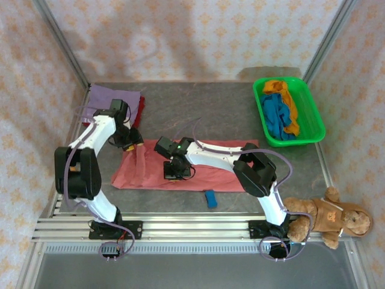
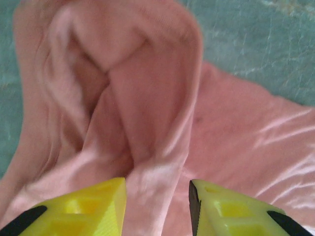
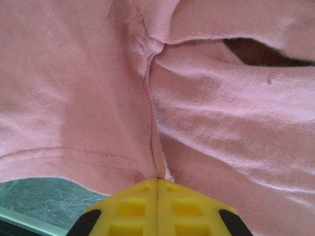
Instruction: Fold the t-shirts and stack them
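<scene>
The large salmon-pink t-shirt [image 1: 216, 176] lies spread across the middle of the table. My left gripper [image 1: 133, 144] hovers over its raised left edge. In the left wrist view my left gripper [image 2: 157, 189] is open, and a rumpled fold of the pink t-shirt [image 2: 147, 113] rises between the yellow fingers [image 2: 93, 206]. My right gripper [image 1: 177, 170] rests on the shirt's middle. In the right wrist view my right gripper [image 3: 157, 181] is shut, pinching a seam ridge of the pink cloth [image 3: 74, 88]. A lilac t-shirt [image 1: 111, 96] lies over a dark red one [image 1: 140, 108] at the back left.
A green bin [image 1: 313, 114] at the back right holds a blue t-shirt [image 1: 275, 117] and an orange one [image 1: 289, 99]. A small blue block [image 1: 210, 198] lies by the front rail. A brown teddy bear [image 1: 328, 217] sits at the front right corner.
</scene>
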`<state>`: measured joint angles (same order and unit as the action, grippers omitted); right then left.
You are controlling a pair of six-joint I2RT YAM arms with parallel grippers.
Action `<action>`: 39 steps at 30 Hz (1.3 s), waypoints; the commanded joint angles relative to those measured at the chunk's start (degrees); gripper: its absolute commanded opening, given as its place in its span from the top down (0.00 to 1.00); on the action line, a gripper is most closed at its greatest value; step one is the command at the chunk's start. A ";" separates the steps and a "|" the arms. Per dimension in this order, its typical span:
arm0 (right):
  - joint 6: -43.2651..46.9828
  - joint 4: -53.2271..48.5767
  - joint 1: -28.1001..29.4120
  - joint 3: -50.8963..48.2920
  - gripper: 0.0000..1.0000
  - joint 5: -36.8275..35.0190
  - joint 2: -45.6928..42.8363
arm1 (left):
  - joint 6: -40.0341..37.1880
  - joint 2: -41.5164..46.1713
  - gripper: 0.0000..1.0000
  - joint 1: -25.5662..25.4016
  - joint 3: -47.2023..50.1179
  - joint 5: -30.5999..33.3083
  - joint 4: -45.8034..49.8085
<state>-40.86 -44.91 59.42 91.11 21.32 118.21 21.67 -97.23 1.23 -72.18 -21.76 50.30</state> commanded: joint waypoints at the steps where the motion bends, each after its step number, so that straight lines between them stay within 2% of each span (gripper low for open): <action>1: 0.01 -0.16 -0.31 -0.24 1.00 0.19 -0.26 | -4.36 -3.32 0.61 0.26 -4.50 1.92 -0.16; 6: -0.03 -0.28 -0.27 -0.26 1.00 0.23 -0.14 | -6.40 -8.13 0.62 0.37 -8.06 2.87 0.21; 12: -0.02 -0.40 -0.45 -0.74 1.00 0.30 -0.12 | -6.72 -11.27 0.73 0.35 -9.20 1.43 -1.47; 18: -0.13 -0.53 -0.62 -1.09 1.00 0.16 -0.27 | -6.90 -9.85 0.99 1.04 -8.96 5.25 -1.79; 22: -0.11 -0.80 -0.64 -1.55 1.00 0.06 0.04 | -6.03 -5.65 1.00 2.66 -7.93 5.42 -1.99; 26: 0.33 -1.74 -0.62 -1.59 1.00 -0.62 0.47 | -5.71 -3.37 1.00 3.64 -7.71 8.35 1.63; 30: 0.47 -1.85 -0.66 -1.71 1.00 -0.77 0.54 | -4.41 -0.90 1.00 4.10 -4.22 10.28 0.97; 39: 1.04 -2.77 -0.64 -1.64 1.00 -1.78 1.05 | -4.83 -3.89 1.00 4.87 -2.11 14.22 1.65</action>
<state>-40.62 -45.08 59.05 90.21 21.76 118.24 16.60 -99.18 5.41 -74.91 -11.46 50.54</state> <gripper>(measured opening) 0.042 0.051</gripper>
